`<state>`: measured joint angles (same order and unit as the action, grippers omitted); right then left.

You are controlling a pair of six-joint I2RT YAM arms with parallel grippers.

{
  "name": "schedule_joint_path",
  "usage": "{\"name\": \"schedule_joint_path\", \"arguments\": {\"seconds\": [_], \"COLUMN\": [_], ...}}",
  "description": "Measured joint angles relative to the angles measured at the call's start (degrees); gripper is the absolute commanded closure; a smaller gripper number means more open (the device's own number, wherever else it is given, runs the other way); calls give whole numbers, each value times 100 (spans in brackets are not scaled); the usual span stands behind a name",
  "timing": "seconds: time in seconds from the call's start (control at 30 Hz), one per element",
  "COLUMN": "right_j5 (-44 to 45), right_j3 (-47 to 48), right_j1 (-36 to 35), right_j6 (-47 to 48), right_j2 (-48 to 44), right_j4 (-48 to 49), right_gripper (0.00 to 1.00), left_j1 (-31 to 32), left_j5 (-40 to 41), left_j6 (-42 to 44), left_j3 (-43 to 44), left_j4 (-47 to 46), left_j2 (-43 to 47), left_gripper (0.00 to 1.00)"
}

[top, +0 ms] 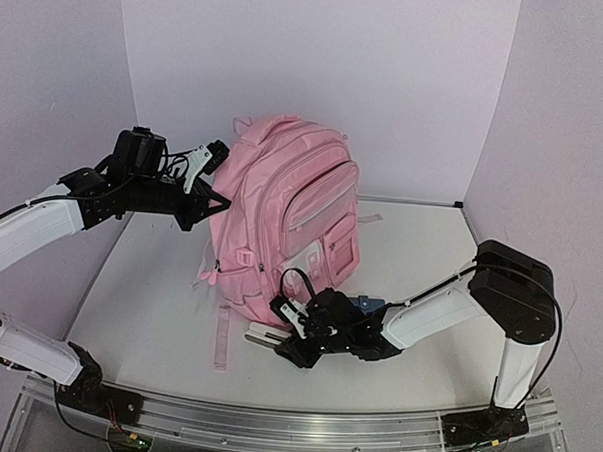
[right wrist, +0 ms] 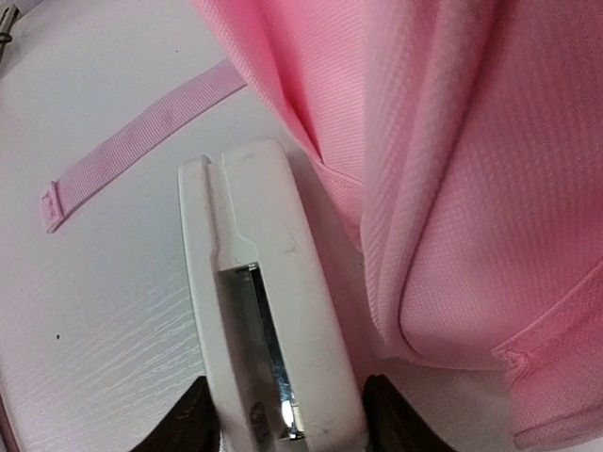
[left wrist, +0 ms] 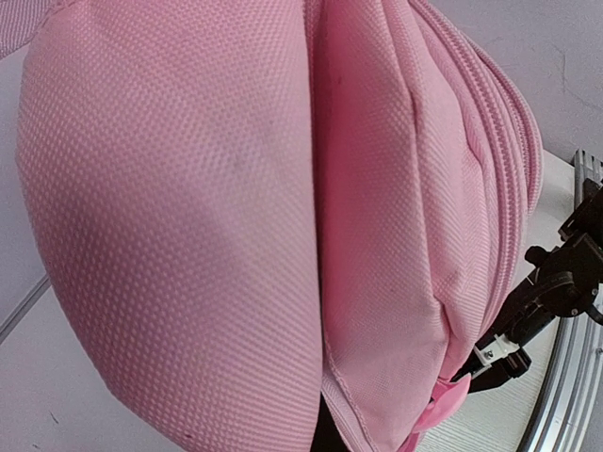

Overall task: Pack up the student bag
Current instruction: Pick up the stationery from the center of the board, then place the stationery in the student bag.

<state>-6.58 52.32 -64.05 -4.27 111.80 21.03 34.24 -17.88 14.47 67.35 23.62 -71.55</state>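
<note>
The pink student bag (top: 292, 206) stands upright mid-table, its front pockets facing right. My left gripper (top: 215, 200) presses into the bag's upper back, and pink fabric (left wrist: 188, 235) fills the left wrist view. Its fingers are buried in a fold, and only a dark sliver shows at the gripper (left wrist: 325, 438). A white stapler-like block (right wrist: 268, 311) with a metal slot lies flat on the table by the bag's base (right wrist: 452, 141). My right gripper (right wrist: 283, 414) has a dark finger against each side of it. From above, the block (top: 265, 335) pokes out left of the right gripper (top: 289, 338).
A loose pink strap (top: 221, 343) trails from the bag toward the near edge, and its end (right wrist: 141, 127) lies left of the block. A blue item (top: 363, 302) shows behind the right wrist. Pale walls close three sides. The metal rail (top: 293, 426) runs along the front.
</note>
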Motion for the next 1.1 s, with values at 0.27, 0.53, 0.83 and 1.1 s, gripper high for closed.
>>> {"name": "schedule_joint_path", "arguments": {"seconds": [0.27, 0.53, 0.83, 1.1], "right_j5": [-157, -264, 523, 1271], "right_j3": [-8, -423, -107, 2068], "right_j1": [-2, -2, 10, 883], "right_j6": [30, -464, -968, -764], "right_j2": [-45, -1605, -4383, -4370], "right_j4": [0, -447, -1928, -3360], "right_gripper": [96, 100, 100, 100], "left_j1": [-18, -25, -33, -73], "left_j5": [-3, -4, 266, 425], "left_j6": [0, -7, -240, -475], "left_j3": [-2, 0, -4, 217], "left_j4": [-9, -11, -71, 163], "left_j2": [-10, -13, -46, -131], "left_gripper": [100, 100, 87, 33]}}
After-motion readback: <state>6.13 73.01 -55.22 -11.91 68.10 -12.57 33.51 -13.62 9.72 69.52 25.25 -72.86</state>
